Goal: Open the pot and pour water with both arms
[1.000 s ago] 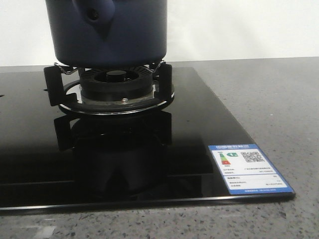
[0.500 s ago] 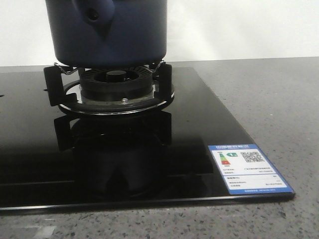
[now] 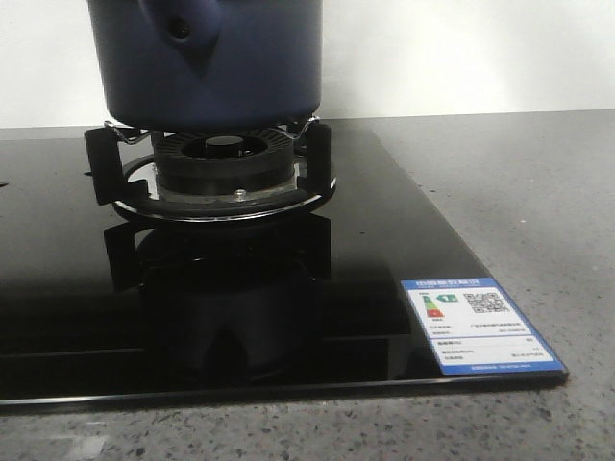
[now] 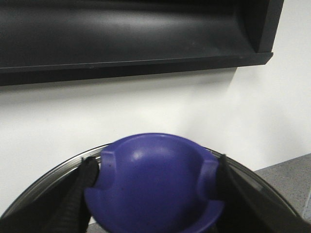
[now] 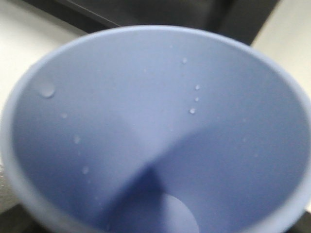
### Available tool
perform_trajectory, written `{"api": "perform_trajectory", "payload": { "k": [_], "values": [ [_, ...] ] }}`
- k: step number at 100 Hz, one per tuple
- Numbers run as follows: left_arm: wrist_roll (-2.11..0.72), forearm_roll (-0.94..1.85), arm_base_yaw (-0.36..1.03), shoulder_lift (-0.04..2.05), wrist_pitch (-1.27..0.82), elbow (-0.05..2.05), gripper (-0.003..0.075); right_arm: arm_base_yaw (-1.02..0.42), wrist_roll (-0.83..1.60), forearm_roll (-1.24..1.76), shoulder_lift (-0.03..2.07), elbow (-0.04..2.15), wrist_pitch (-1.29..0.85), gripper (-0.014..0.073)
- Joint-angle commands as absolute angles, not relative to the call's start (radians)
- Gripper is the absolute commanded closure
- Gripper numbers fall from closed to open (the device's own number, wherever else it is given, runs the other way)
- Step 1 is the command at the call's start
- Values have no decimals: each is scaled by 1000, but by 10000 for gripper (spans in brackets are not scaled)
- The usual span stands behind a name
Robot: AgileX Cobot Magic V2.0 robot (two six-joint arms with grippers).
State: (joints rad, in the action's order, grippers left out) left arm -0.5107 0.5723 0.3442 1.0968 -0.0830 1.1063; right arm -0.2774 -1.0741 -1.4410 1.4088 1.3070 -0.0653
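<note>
Upper left in the front view, the dark navy pot (image 3: 207,62) sits on the black burner stand (image 3: 216,168) of a glossy stove top (image 3: 221,288), an energy label (image 3: 480,325) at the lower right corner. In the left wrist view, the left gripper (image 4: 154,174) is clamped on the lid's blue knob (image 4: 153,187). The right wrist view is filled by a pale blue cup (image 5: 155,131), droplets inside; I can't tell how the right gripper stands.

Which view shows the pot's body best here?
The front view: the pot sits on the burner stand, sides and handle mount clear, top cropped. The left wrist view shows only a blue knob and glass rim. The right wrist view shows none, just a cup's inside.
</note>
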Motion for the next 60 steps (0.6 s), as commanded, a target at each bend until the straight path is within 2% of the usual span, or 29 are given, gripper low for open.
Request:
{"api": "perform_trajectory", "payload": {
  "k": [1, 24, 37, 60],
  "values": [
    [-510, 576, 342, 1068, 13, 1150, 334, -175, -1146, -1461, 1344, 1272, 104, 268],
    [-510, 576, 342, 1068, 13, 1150, 334, 90, -1144, -1332, 1333, 1080, 476, 268],
    [-510, 576, 342, 1068, 13, 1150, 334, 218, -1061, -1266, 1364, 968, 678, 268],
    [-510, 576, 342, 1068, 13, 1150, 334, 315, -882, -1231, 1452, 833, 776, 268]
  ]
}}
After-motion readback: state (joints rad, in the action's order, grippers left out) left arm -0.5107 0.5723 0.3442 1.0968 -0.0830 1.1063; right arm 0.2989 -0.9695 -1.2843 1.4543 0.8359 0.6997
